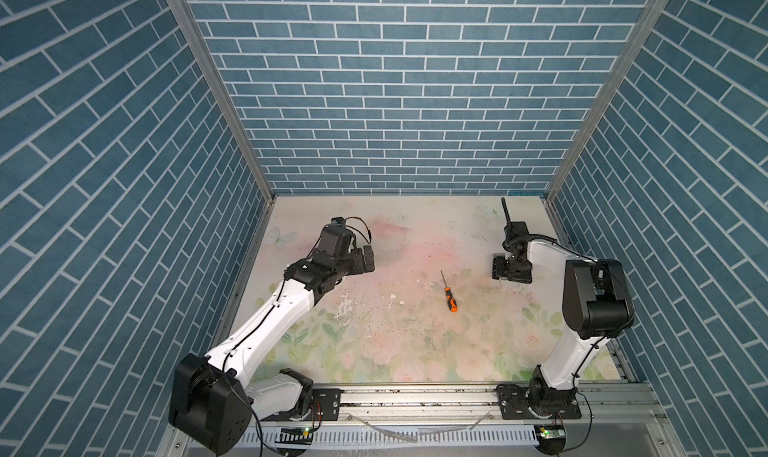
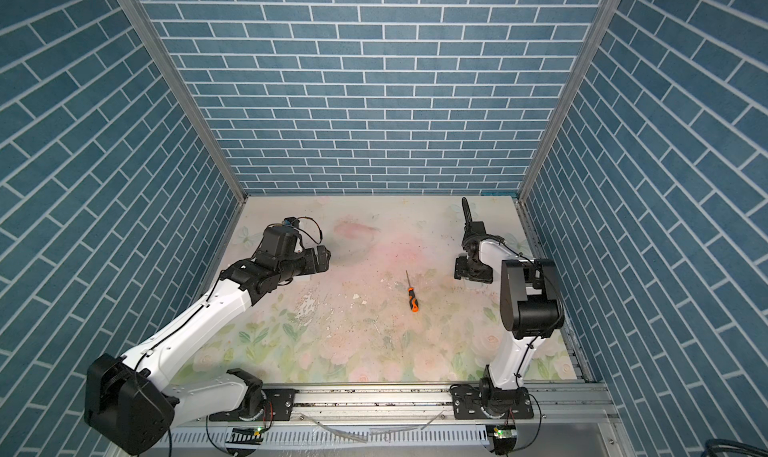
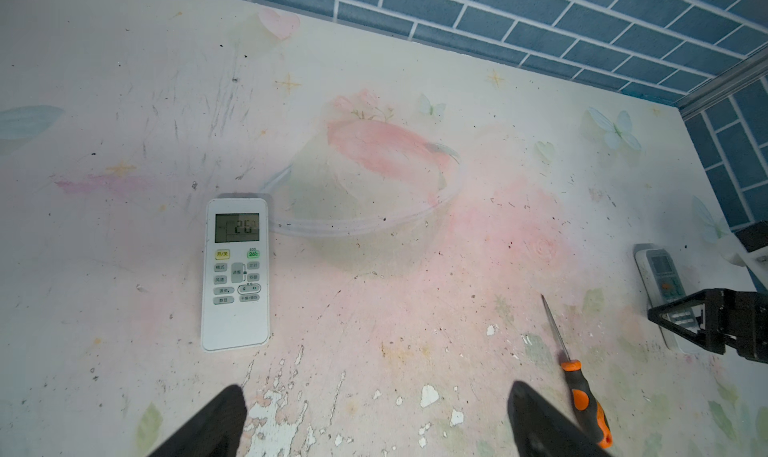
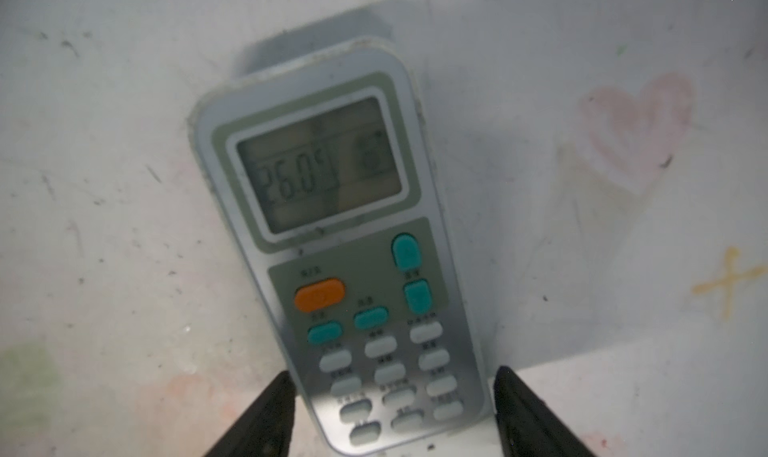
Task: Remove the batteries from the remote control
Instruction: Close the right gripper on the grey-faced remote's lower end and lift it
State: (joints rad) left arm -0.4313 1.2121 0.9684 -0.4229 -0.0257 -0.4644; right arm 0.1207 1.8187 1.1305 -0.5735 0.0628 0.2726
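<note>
Nearest in, the screwdriver [image 1: 449, 289] lies untouched in the middle of the table [image 1: 415, 351], orange handle toward the robot. Off to the left, the left gripper [image 3: 374, 417] hovers above the surface, claw spread wide, nothing between its fingers [image 3: 224, 417]. Just beyond it on the left lies the white remote [image 3: 235, 274], face up with digits on its screen. My read is that its cells are inside.

Over on the right, the right gripper [image 4: 392, 392] is down over the silver remote [image 4: 332, 234]. Its claw is apart and straddles the button end, with a sliver of table showing beside one jaw, so it is not clamped as far as I can see. That remote is face up too, display lit.

Farther back there is only the pattern printed on the table top. And the batteries? None in sight anywhere — I judge them to be inside the two remotes. So nothing is unloaded yet. Turning the remotes over, opening the backs and pulling every cell is all left to do.
</note>
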